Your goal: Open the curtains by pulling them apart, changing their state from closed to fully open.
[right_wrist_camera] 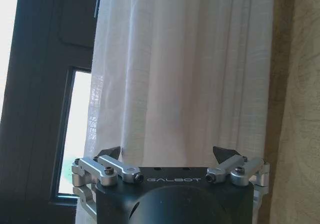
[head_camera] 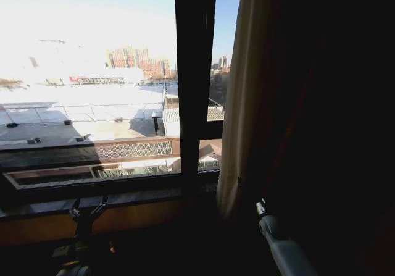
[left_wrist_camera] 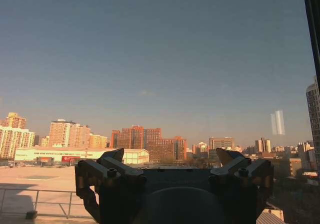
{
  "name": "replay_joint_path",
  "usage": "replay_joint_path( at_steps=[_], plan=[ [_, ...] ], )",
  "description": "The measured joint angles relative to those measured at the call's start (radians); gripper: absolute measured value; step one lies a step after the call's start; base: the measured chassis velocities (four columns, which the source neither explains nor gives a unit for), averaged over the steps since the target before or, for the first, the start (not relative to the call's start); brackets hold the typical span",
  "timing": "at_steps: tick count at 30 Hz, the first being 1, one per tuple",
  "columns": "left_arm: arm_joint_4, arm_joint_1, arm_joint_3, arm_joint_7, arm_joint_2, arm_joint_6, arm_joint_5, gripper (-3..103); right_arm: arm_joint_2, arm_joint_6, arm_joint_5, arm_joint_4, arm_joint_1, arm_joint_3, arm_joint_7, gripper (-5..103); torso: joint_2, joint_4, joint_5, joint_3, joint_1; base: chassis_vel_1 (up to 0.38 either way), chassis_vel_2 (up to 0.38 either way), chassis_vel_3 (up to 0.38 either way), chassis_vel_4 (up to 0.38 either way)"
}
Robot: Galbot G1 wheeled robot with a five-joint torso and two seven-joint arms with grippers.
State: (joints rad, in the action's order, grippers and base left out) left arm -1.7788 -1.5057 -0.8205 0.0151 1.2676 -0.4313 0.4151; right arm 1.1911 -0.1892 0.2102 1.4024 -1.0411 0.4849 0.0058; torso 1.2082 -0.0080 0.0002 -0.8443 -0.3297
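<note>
The curtains hang bunched at the right side of the window frame, pleats running floor to ceiling. The right gripper faces them straight on, jaws spread wide with fabric just beyond the tips, clearly the nearer arm. The left gripper, jaws also apart, points out through bare glass, well clear of cloth

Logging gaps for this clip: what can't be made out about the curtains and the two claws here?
- Head view: the curtain runs off the top edge and fades into deep shadow toward the right, so its full extent is unknown.
- Head view: the right claw is light grey against deep shadow; contact cannot be judged.
- Right wrist view: the curtain's hem is hidden behind the claw body.
- Left wrist view: the left claw faces sky; any left-hand curtain panel is out of frame.
</note>
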Motion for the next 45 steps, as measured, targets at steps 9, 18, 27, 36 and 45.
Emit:
replay_joint_path(
  at_steps=[9, 18, 27, 36, 45],
  plan=[
    [0.000, 0.000, 0.000, 0.000, 0.000, 0.000, 0.000, 100, 0.000, 0.000, 0.000, -0.001, 0.001, 0.000, 0.000, 100, 0.000, 0.0004, -0.0005, 0.000, 0.000, 0.281, 0.200, -0.287, -0.196],
    [0.000, 0.000, 0.000, 0.000, 0.000, 0.000, 0.000, 100, 0.000, 0.000, 0.000, -0.001, 0.001, 0.000, 0.000, 100, 0.000, 0.0000, 0.0000, 0.000, 0.000, 0.355, 0.304, -0.366, -0.289],
    [0.000, 0.000, 0.000, 0.000, 0.000, 0.000, 0.000, 100, 0.000, -0.001, 0.000, -0.001, 0.001, 0.000, 0.000, 100, 0.000, 0.0000, -0.0006, 0.000, 0.000, 0.385, 0.329, -0.398, -0.333],
    [0.000, 0.000, 0.000, 0.000, 0.000, 0.000, 0.000, 100, 0.000, -0.001, 0.000, -0.001, 0.001, 0.000, 0.000, 100, 0.000, -0.0001, -0.0008, 0.000, 0.000, 0.373, 0.317, -0.383, -0.331],
    [0.000, 0.000, 0.000, 0.000, 0.000, 0.000, 0.000, 100, 0.000, -0.001, 0.000, -0.001, 0.001, 0.000, 0.000, 100, 0.000, 0.0001, -0.0007, 0.000, 0.000, 0.386, 0.320, -0.385, -0.309]
  ],
)
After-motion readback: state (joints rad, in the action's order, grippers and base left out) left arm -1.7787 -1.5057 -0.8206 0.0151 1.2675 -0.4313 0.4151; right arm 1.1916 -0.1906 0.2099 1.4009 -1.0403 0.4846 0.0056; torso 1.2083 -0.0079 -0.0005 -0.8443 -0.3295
